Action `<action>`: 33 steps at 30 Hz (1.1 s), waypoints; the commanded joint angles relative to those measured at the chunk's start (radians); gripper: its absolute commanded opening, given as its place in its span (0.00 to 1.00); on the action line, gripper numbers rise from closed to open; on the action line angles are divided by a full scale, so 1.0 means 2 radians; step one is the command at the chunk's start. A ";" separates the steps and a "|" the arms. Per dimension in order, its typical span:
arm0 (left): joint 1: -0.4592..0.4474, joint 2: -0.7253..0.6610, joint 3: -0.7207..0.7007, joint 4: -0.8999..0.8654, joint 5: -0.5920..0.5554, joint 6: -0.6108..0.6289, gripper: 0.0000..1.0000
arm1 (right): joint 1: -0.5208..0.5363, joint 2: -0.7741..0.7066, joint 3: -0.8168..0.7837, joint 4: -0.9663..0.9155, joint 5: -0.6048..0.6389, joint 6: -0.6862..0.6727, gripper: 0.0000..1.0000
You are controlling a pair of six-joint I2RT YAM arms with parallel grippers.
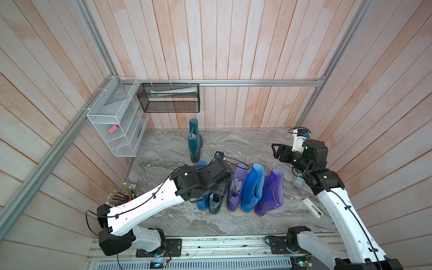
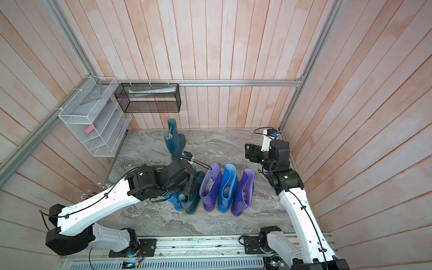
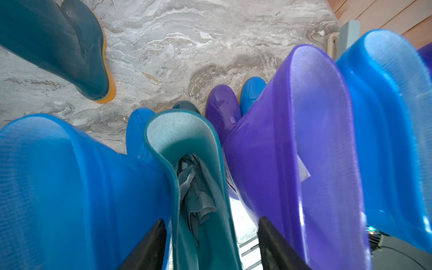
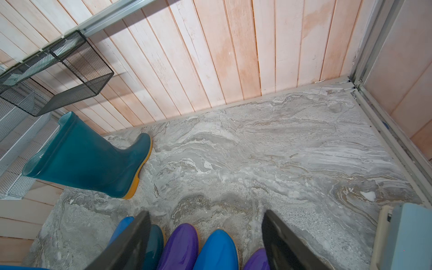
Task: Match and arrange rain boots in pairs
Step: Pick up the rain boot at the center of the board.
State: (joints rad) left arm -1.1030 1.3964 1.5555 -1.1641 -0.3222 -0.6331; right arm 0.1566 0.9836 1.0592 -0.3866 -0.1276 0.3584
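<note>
Left arm and right arm, white tapered shells, chunky black joint housings, thin black cables clipped along each, small dark screw holes, bulky black shoulders

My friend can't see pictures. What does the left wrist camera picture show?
The left gripper, jaws open, straddles the top of a dark teal boot stuffed with grey paper, standing between a bright blue boot and a purple boot. A second teal boot stands apart on the grey marbled floor.
</note>
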 commanded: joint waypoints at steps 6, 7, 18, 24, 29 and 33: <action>-0.003 0.014 0.009 -0.029 -0.022 -0.009 0.51 | 0.002 -0.008 -0.014 -0.010 0.011 -0.009 0.77; -0.003 0.014 0.007 -0.029 -0.022 -0.009 0.47 | 0.002 -0.008 -0.015 -0.008 0.010 -0.008 0.77; -0.003 0.015 0.009 -0.027 -0.026 -0.007 0.07 | 0.002 -0.009 -0.023 -0.002 0.010 -0.006 0.77; -0.003 0.017 0.018 -0.025 -0.039 -0.011 0.00 | 0.002 -0.011 -0.026 -0.002 0.010 -0.006 0.77; -0.003 0.020 0.035 -0.021 -0.056 -0.013 0.00 | 0.003 -0.014 -0.026 -0.002 0.009 -0.006 0.77; -0.002 0.029 0.053 -0.015 -0.068 -0.008 0.00 | 0.002 -0.016 -0.027 -0.003 0.011 -0.006 0.77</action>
State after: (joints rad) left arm -1.1057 1.4498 1.6054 -1.2377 -0.3912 -0.6514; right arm 0.1566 0.9703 1.0122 -0.3904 -0.1207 0.3508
